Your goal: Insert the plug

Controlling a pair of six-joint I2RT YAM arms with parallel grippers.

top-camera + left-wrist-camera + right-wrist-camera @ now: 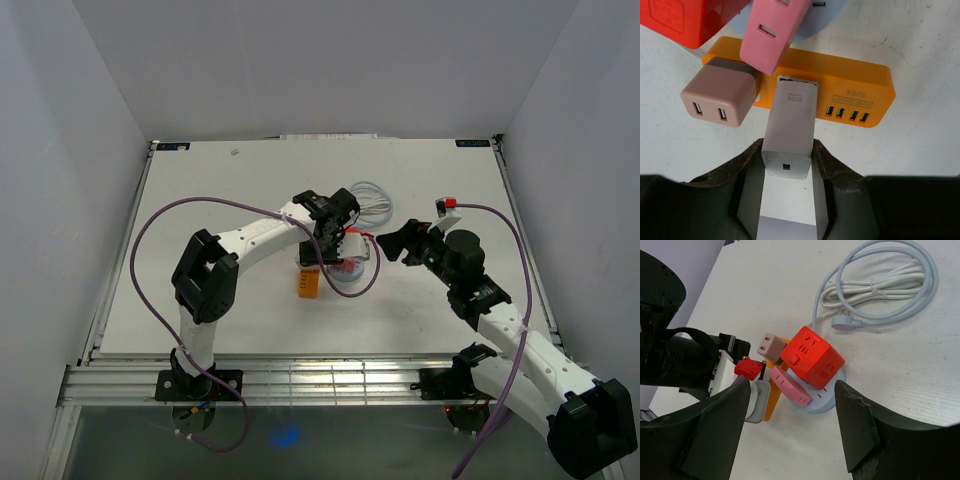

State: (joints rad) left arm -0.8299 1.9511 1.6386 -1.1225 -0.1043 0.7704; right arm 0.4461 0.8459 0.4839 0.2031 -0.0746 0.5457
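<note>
Your left pincer (787, 159) is gripping the grey charger (792, 120) by its two sides, close to its rear end. The charger's front end is reaching ahead of the fingers and touching the orange power strip (850, 80) at a socket; whether the pins are sitting inside, I cannot tell. Just left of it, a beige USB adapter (720, 97) is sitting in the same strip. Your right pincer (791, 386) is standing open, holding nothing, with the red cube socket (812, 357) lying ahead between its fingers. A white cable (880, 290) is lying coiled further ahead.
</note>
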